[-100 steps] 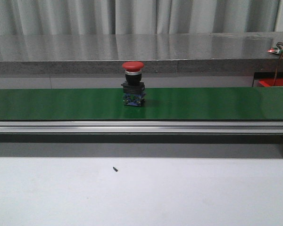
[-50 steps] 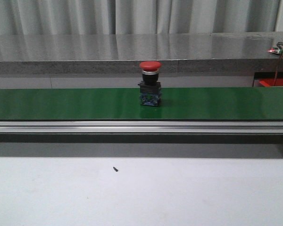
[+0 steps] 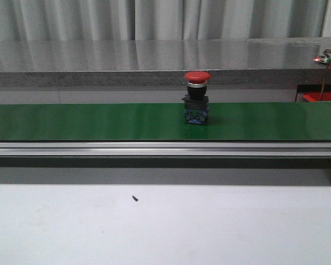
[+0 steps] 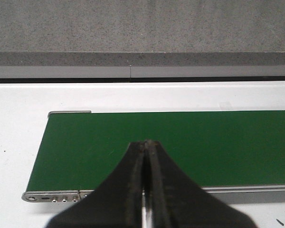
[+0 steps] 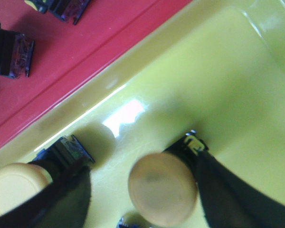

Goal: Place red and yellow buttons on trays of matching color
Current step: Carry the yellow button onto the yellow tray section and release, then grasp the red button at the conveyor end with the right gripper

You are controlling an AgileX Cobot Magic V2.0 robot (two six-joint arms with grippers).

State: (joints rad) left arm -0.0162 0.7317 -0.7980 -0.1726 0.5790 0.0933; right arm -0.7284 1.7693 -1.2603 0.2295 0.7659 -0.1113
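Note:
A red button [image 3: 197,96] with a black body stands upright on the green conveyor belt [image 3: 88,121], right of its middle. Neither gripper shows in the front view. My left gripper [image 4: 147,143] is shut and empty, hovering over the belt's end [image 4: 85,142]. My right gripper [image 5: 135,154] is open above the yellow tray [image 5: 218,71]. A yellow button [image 5: 162,187] sits in the tray between the fingers, close to one finger [image 5: 228,190] and apart from the other. A second yellow button [image 5: 14,187] lies beside it. The red tray [image 5: 85,38] adjoins the yellow one.
Black button bodies [image 5: 9,54] lie in the red tray. A sliver of red tray [image 3: 321,97] shows at the belt's right end. A grey stone counter [image 3: 154,55] runs behind the belt, whose aluminium rail [image 3: 154,148] fronts it. A small dark speck [image 3: 135,198] lies on the white table.
The red button has travelled to the right along the belt, from left of centre to right of centre, staying upright.

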